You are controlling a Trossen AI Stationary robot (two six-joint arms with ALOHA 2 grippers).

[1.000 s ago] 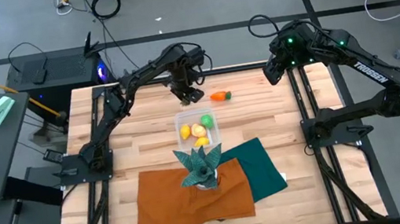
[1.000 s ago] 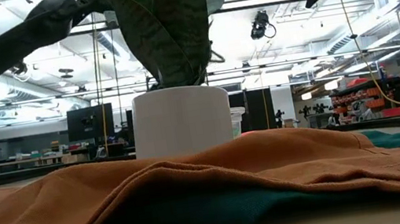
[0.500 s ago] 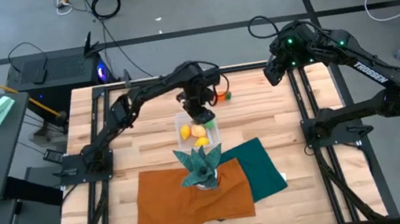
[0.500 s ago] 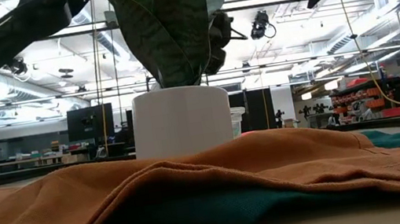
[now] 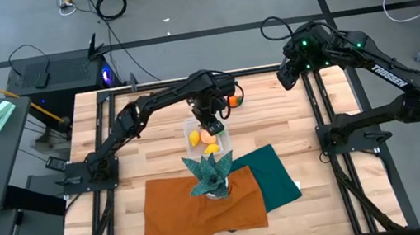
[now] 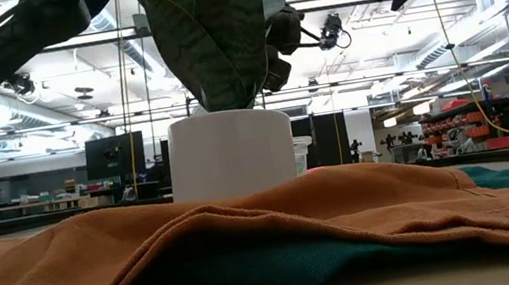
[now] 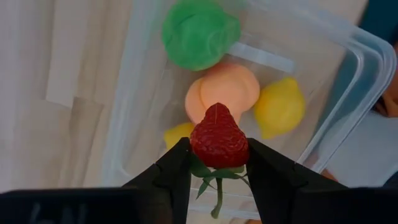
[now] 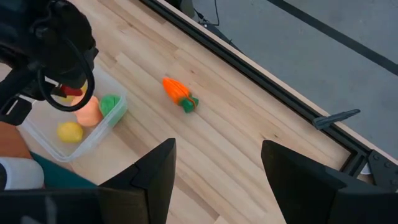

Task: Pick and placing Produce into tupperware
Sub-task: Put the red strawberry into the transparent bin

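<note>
My fingers (image 8: 152, 180) spread apart, nothing between; carrot (image 8: 178, 93) lying alone on wooden table (image 8: 249, 168); clear container (image 8: 93, 134) holds green (image 8: 109, 103), peach (image 8: 90, 112), yellow pieces (image 8: 70, 131); left arm (image 8: 53, 37) above it

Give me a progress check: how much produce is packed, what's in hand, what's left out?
Done: green, peach and yellow pieces lie in the tupperware. In hand: the left gripper holds a strawberry over it. Left: the carrot lies on the table; the right gripper waits open.
</note>
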